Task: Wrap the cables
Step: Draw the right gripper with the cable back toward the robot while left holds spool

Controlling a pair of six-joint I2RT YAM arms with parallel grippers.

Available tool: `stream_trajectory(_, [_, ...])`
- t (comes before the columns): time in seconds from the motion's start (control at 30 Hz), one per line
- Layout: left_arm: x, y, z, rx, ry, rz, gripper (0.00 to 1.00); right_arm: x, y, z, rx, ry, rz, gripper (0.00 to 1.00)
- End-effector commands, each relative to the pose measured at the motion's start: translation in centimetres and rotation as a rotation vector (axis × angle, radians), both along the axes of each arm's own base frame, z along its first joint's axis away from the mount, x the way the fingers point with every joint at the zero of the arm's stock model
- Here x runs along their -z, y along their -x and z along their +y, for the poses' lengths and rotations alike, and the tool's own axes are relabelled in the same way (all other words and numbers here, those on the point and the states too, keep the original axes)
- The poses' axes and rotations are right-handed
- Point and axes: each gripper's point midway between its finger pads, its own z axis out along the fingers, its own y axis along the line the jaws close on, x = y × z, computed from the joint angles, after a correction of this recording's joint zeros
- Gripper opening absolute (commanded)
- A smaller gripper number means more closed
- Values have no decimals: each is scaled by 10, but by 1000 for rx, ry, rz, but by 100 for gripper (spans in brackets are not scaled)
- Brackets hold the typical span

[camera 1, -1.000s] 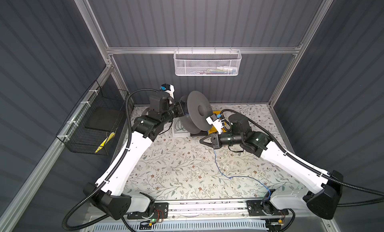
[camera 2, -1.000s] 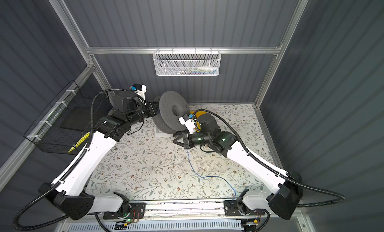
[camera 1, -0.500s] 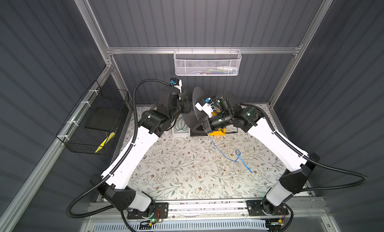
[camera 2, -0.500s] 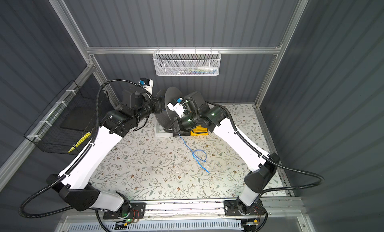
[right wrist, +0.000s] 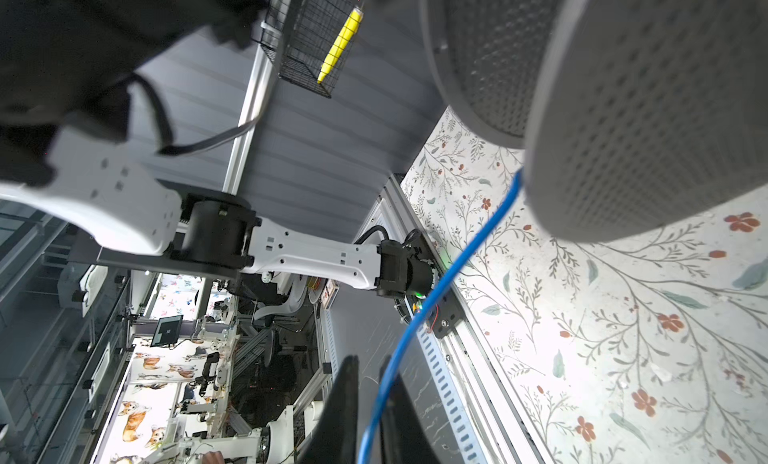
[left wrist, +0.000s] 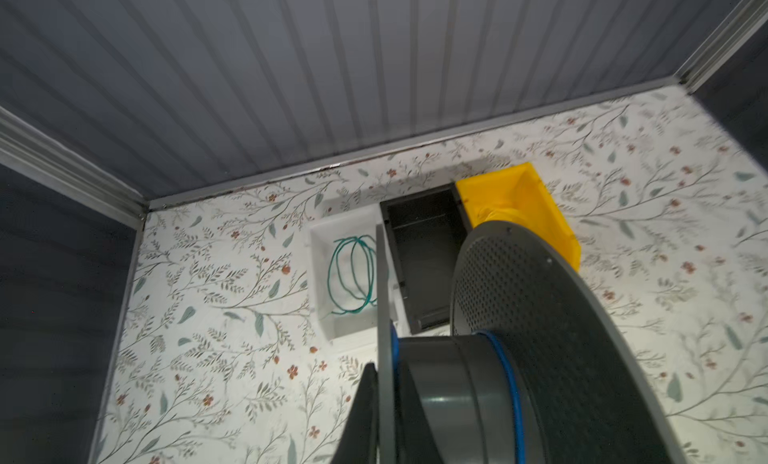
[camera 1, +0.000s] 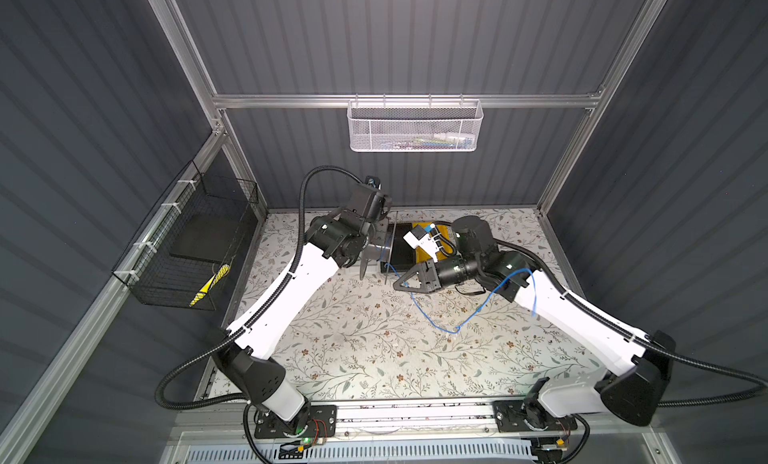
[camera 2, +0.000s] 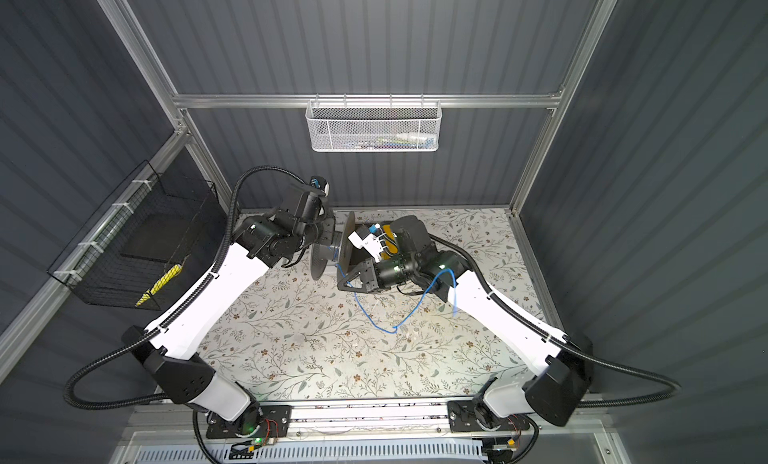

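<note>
The cable (camera 1: 455, 330) is a thin bright-blue wire. It leaves the grey spool (camera 1: 380, 253), sags to the mat and loops up over the right forearm in both top views (camera 2: 390, 331). A few turns lie on the spool hub (left wrist: 509, 370). My left gripper (left wrist: 384, 374) is shut on one flange of the spool (camera 2: 322, 262) and holds it above the mat. My right gripper (camera 1: 397, 284) sits just in front of the spool. Its jaws (right wrist: 370, 360) stand slightly apart. The cable (right wrist: 469, 249) runs between them, lying against one finger.
Behind the spool stand a white bin (left wrist: 332, 241) holding a green wire coil, a black bin (left wrist: 428, 249) and a yellow bin (left wrist: 519, 200). A black wire basket (camera 1: 187, 249) hangs on the left wall. A white mesh basket (camera 1: 413, 127) hangs on the back rail.
My right gripper is still just in front of the spool, and its jaws have parted a little. The cable's loose loop has swung over the right forearm. The spool now stands edge-on.
</note>
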Motion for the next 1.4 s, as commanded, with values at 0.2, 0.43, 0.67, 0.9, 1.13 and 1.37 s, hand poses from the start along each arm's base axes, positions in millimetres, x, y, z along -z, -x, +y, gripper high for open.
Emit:
stream_trajectory(0.2, [-24,-14,23,-55,-92,-70,0,-41,59,-23,-212,-171,-21,10])
stream_trajectory(0.43, [-26,-13,21,-39,-97,-71,0,-46,56,-31,-161,-122,-104,12])
stream_trajectory(0.67, [-46,-11,25,-43,-93,-100,0,20,27,-56,60,127,-303,48])
stream_trajectory(0.9, [-43,-8,27,-46,-93,-81,0,145,23,-49,34,363,-220,59])
stream_trajectory(1.13, [-36,-8,26,-52,-94,-68,0,200,34,-36,-16,474,-221,69])
stream_trajectory(1.37, [-36,-7,30,-55,-106,-72,0,241,64,-31,-89,561,-169,71])
